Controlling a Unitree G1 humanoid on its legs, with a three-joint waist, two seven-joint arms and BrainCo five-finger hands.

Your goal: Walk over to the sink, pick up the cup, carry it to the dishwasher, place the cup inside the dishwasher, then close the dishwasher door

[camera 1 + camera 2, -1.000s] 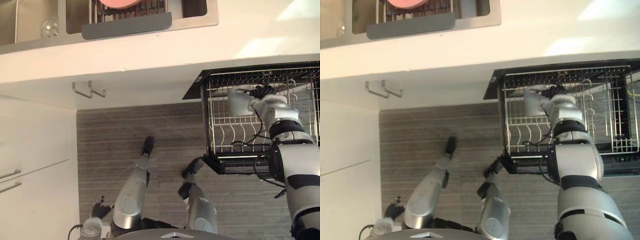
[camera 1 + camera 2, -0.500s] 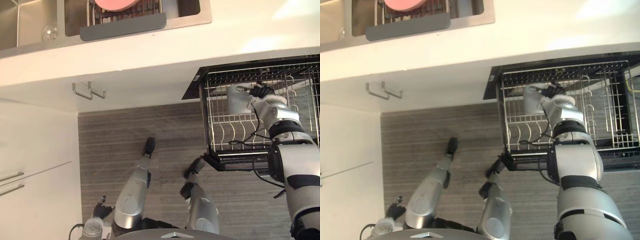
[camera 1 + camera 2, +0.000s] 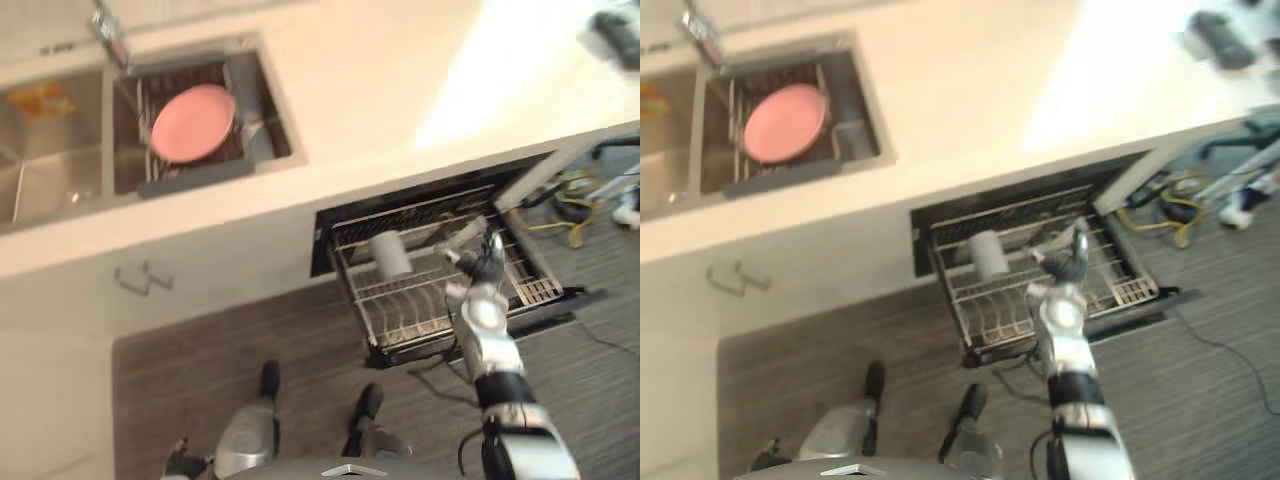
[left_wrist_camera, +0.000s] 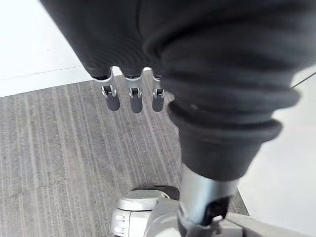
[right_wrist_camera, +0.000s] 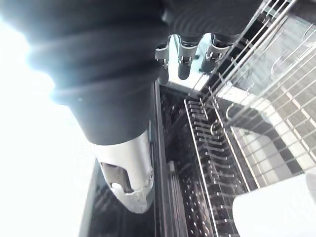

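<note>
Seeing cup [image 3: 390, 256] sitting in dishwasher rack [image 3: 420, 315], probably placed. Hovering right hand [image 3: 485, 268] just right of it, fingers spread, empty; hanging left hand [image 4: 132, 101] low, fingers straight. Leaving only door [image 3: 570, 298] closing.

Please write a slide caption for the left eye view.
Cup sits in the pulled-out dishwasher rack; the open right hand hovers apart from it.

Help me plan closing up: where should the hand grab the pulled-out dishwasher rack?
Probably the front rail, nearest the robot, coming from the floor side with the right hand: the rack juts out that way, and the cup sits further in.
</note>
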